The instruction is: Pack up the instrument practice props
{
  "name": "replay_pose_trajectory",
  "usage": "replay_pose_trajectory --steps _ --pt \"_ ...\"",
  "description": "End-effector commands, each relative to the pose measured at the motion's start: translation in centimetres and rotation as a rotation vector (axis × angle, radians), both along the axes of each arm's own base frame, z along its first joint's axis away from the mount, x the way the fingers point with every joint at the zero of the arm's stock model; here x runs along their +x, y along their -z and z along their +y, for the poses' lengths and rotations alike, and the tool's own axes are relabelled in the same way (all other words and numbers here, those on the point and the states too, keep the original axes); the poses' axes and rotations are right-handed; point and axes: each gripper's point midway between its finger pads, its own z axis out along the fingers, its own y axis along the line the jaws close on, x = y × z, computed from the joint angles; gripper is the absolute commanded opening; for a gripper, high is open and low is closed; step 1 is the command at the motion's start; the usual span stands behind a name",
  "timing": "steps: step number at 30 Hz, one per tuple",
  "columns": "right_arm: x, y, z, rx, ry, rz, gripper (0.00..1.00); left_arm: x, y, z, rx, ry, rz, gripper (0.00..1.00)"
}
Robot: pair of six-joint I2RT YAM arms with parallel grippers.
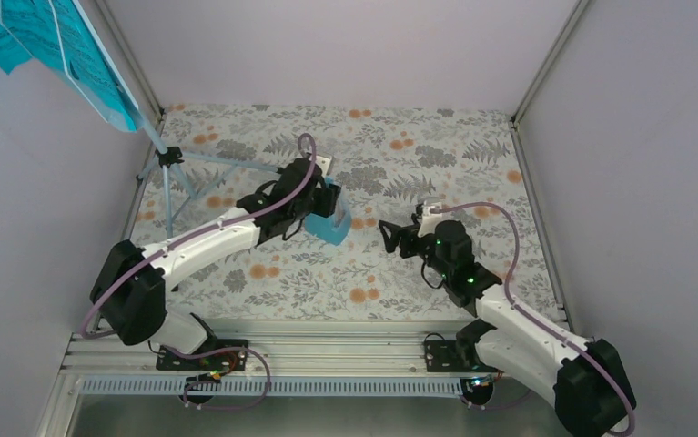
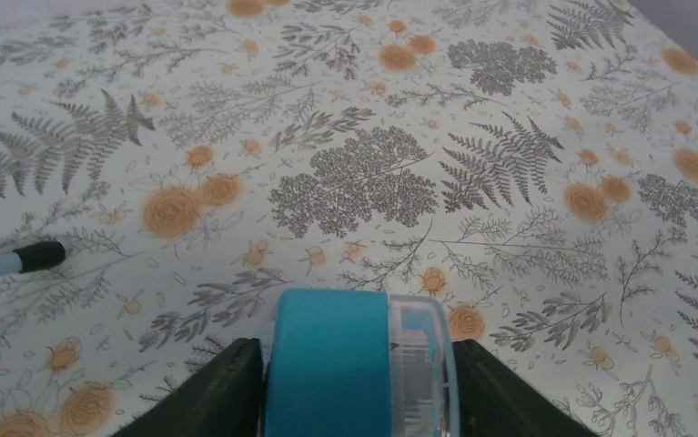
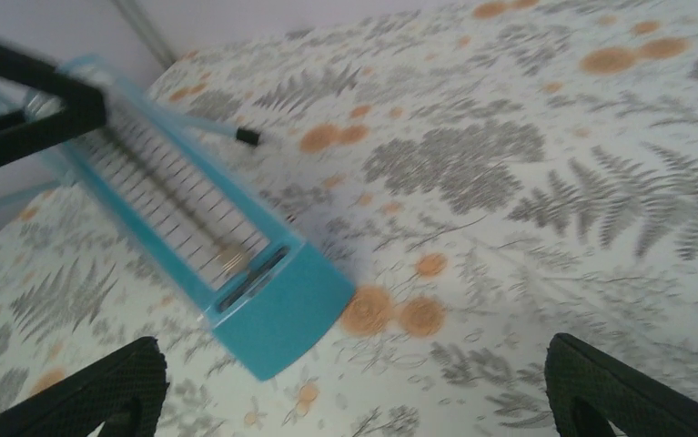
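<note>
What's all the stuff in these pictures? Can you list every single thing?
music stand: one, pale blue, far left corner of the table, standing on thin legs
sheet-music pages: a few (exact count unclear), turquoise, on the stand's desk
metronome: one, blue with a whitish face, middle of the table, tilted
table: one, white cover with grey ferns and orange flowers
left gripper: one, black, half open around the metronome
right gripper: one, black, open and empty, just right of the metronome
</note>
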Motion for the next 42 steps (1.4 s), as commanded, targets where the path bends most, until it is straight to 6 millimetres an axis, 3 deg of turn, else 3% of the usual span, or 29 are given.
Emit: replay_pose_trajectory --steps 1,6,12,19,22,24,27,30,34,36,42 --pt "-1.1 1.0 2.3 -0.024 -0.069 -0.015 0.98 0.1 -1.3 -1.8 -0.011 -0.040 -0.036 0.64" --pt "-2.8 2.9 6.0 -0.045 -0.196 -0.005 0.98 -1.1 -3.0 -2.0 -0.054 -0.002 -0.060 0.86" --pt "-3.3 5.5 9.5 -0.030 -0.247 0.045 0.98 -1.6 -7.0 -1.3 -0.029 0.104 -0.145 1.00" --pt "-0.1 9.7 11.4 -0.134 -0.175 0.144 0.95 0.9 -9.7 3.9 0.151 0.067 -0.303 1.00" --pt "0.5 10.2 12.8 -0.106 -0.195 0.147 0.92 1.8 -9.1 6.6 0.165 0.027 -0.345 1.00" --pt "1.3 10.6 12.9 -0.108 -0.161 0.158 0.91 2.1 -9.1 8.0 0.158 0.009 -0.358 1.00" --pt "2.7 13.0 11.6 -0.175 -0.049 0.205 0.86 1.9 -9.1 8.9 0.173 -0.006 -0.361 1.00" --pt "3.8 14.2 9.1 -0.224 0.037 0.228 0.85 1.6 -9.1 8.8 0.169 0.009 -0.367 1.00" --pt "5.0 13.9 6.1 -0.219 0.071 0.221 0.85 1.7 -9.1 8.7 0.168 0.013 -0.359 1.00" --pt "4.8 13.0 6.3 -0.213 0.002 0.178 0.87 1.6 -9.1 8.5 0.164 0.018 -0.354 1.00" --pt "2.1 10.2 9.6 -0.142 -0.258 0.050 1.00 1.5 -9.2 8.4 0.154 0.026 -0.352 1.00"
